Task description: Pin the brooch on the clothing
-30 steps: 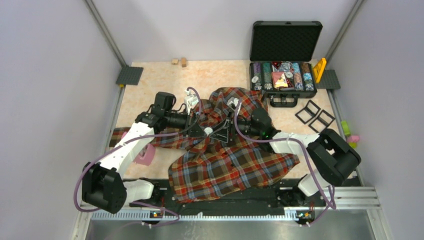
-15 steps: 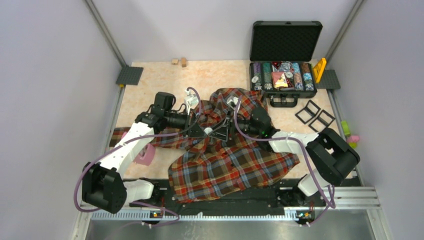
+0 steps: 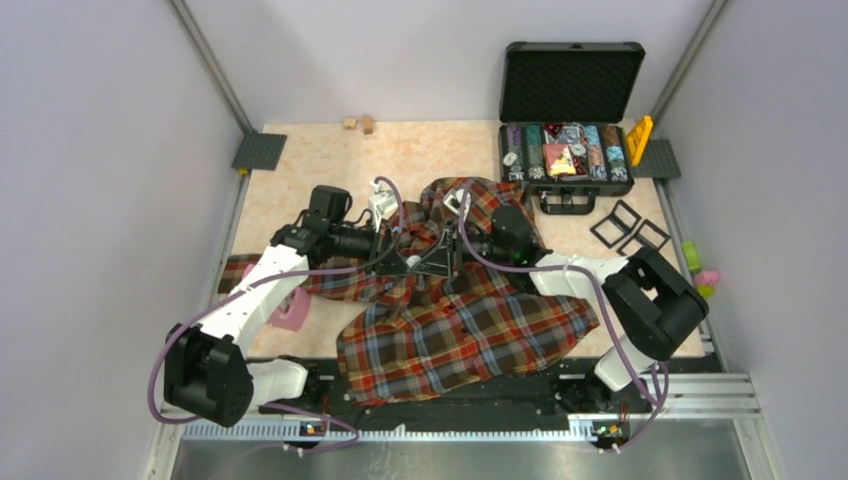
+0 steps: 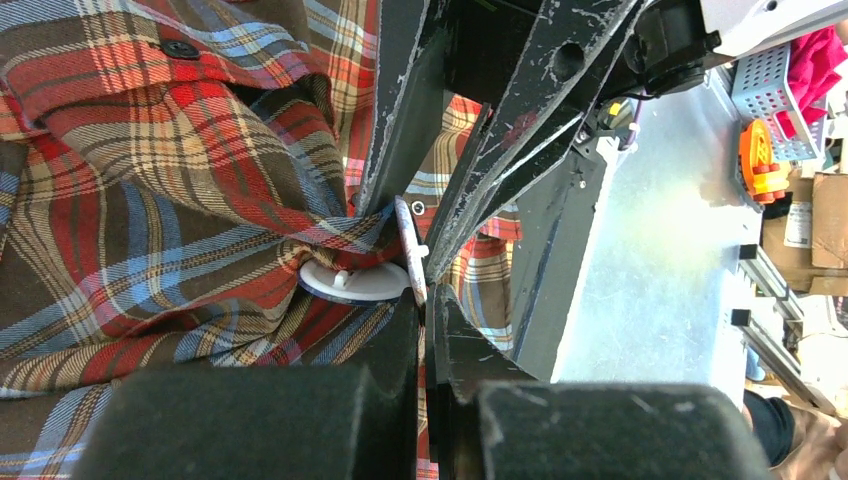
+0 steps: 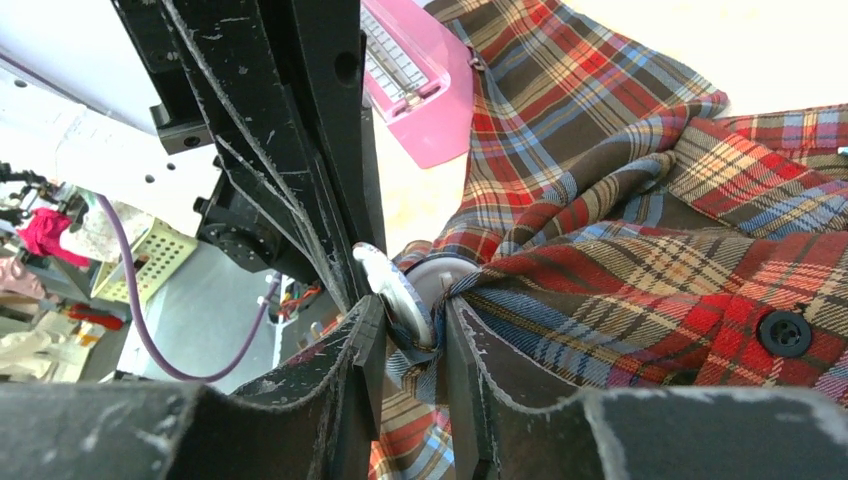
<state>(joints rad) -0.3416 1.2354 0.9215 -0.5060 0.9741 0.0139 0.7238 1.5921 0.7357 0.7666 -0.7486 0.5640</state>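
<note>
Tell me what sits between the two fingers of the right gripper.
The right wrist view shows the brooch, a round disc seen nearly edge-on, and a bunched fold of the plaid shirt between the fingers of the right gripper.

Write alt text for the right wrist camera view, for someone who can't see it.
The right claw straddles the small round brooch and a bunched fold of the plaid shirt. The left claw, shut, reaches down from the upper left and pinches the brooch's edge. A pink block lies behind.

Rumpled across the desk, a plaid shirt; pressed edge-on into its bunched fold, a small pale brooch.
</note>
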